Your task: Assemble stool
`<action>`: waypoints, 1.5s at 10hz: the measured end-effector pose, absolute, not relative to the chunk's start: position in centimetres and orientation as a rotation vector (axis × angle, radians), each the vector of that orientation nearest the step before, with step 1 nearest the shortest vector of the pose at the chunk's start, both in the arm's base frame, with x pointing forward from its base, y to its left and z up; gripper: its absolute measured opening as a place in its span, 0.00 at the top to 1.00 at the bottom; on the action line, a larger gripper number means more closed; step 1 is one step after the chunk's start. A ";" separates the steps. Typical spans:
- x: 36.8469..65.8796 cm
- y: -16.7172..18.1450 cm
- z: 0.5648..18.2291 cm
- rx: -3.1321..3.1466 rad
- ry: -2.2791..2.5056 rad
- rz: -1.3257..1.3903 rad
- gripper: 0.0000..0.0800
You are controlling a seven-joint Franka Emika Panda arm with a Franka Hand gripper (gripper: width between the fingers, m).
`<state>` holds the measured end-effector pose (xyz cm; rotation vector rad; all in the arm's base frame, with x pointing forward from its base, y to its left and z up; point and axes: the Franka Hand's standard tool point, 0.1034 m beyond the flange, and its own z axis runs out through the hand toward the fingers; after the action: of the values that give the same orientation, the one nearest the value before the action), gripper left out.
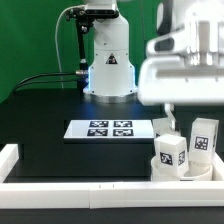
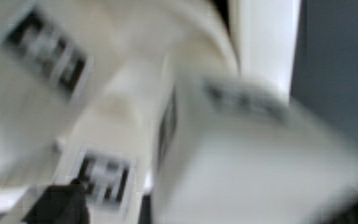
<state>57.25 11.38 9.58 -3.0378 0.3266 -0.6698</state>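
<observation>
The stool's white parts stand at the exterior view's lower right: a round seat with three chunky tagged legs upright on it, one nearer, one farther right and one behind. My gripper hangs just above the nearer leg, large and blurred. Its jaws are not clear. The wrist view is smeared by motion. It shows white tagged stool parts very close and a dark finger at the edge.
The marker board lies flat mid-table. A long white rail runs along the front edge and up the left side. The robot base stands at the back, with cables to its left.
</observation>
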 end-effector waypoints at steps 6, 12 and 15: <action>58.0 10.3 9.2 -3.068 0.467 -0.071 0.19; 57.6 12.4 8.3 -2.983 0.651 -0.146 0.19; 57.4 12.2 8.2 -2.972 0.700 -0.096 0.19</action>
<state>57.35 12.19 8.17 -2.9718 0.7001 -0.0957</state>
